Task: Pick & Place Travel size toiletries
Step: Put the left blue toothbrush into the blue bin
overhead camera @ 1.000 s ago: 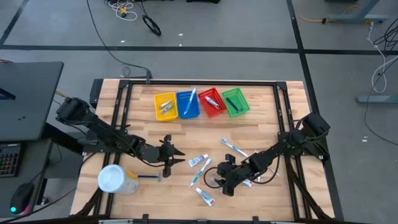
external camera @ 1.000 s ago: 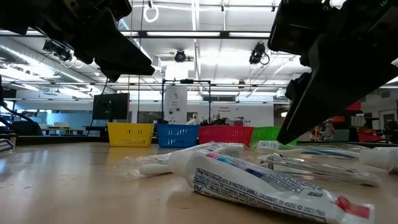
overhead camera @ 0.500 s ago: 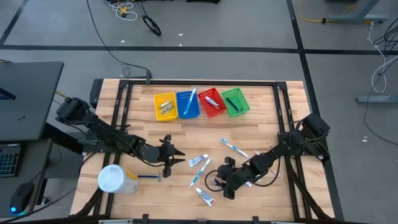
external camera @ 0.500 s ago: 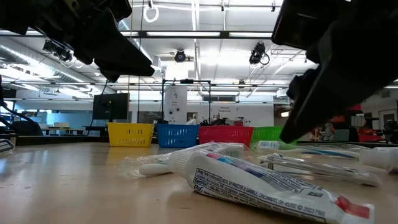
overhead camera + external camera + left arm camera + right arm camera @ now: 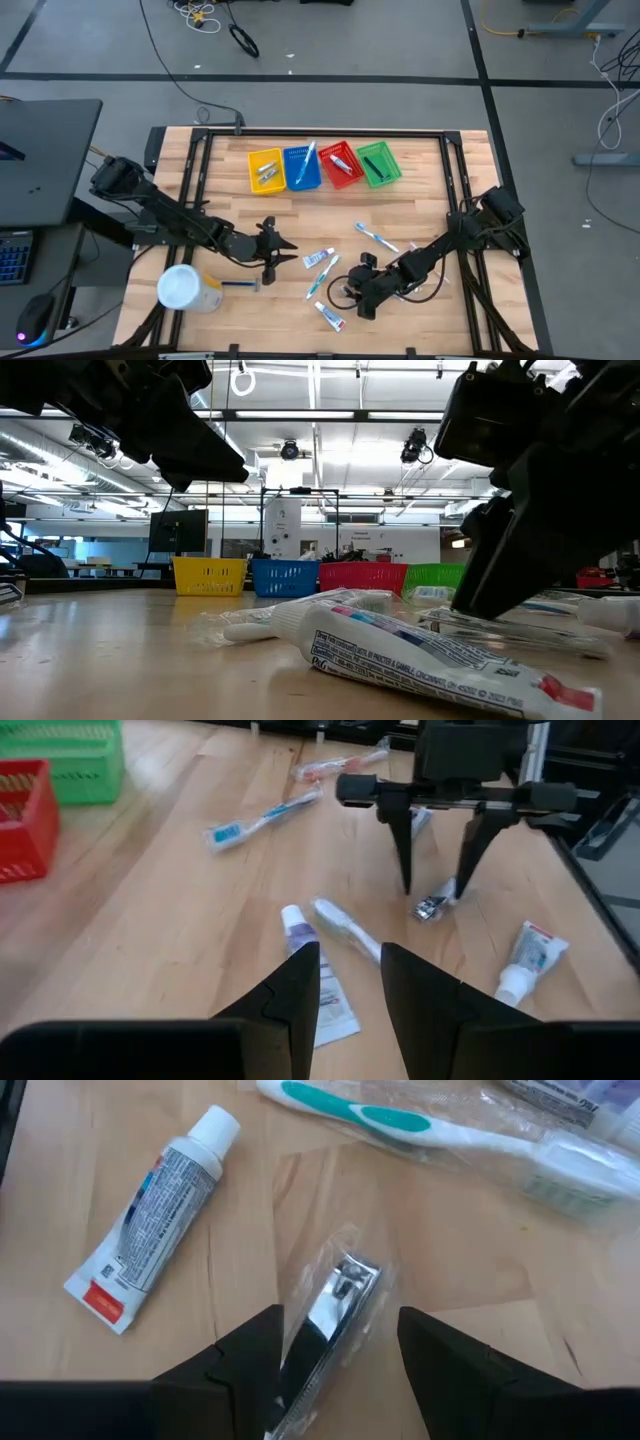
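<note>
**Right gripper lowered over wrapped nail clipper; left arm stationed mid-table**

Nearest the front edge of the wooden slat table [image 5: 420, 175], a white toothpaste tube [image 5: 330, 317] lay flat. Just behind it, the right gripper [image 5: 350, 296] stood with its fingers spread wide, straddling a silvery nail clipper [image 5: 335, 1295] in a clear wrapper. The clipper lay on the wood between the fingers; no contact with either finger was visible. A teal-handled toothbrush [image 5: 400, 1125] in clear film lay just beyond the clipper.

At the front left stood a large white-and-yellow container [image 5: 187, 288], with a blue-handled item [image 5: 240, 285] beside it. The left gripper [image 5: 290, 255] waited mid-table, fingers partly open and holding nothing, pointed toward a second tube [image 5: 318, 259]. Another toothbrush [image 5: 375, 238] lay farther back.

Along the far edge sat four baskets in a row: yellow [image 5: 265, 170], blue [image 5: 301, 167], red [image 5: 341, 164] and green [image 5: 378, 164], each holding items.

Beyond the table, the room had a grey floor [image 5: 330, 40] with loose cables, and strip ceiling lights [image 5: 310, 415].
</note>
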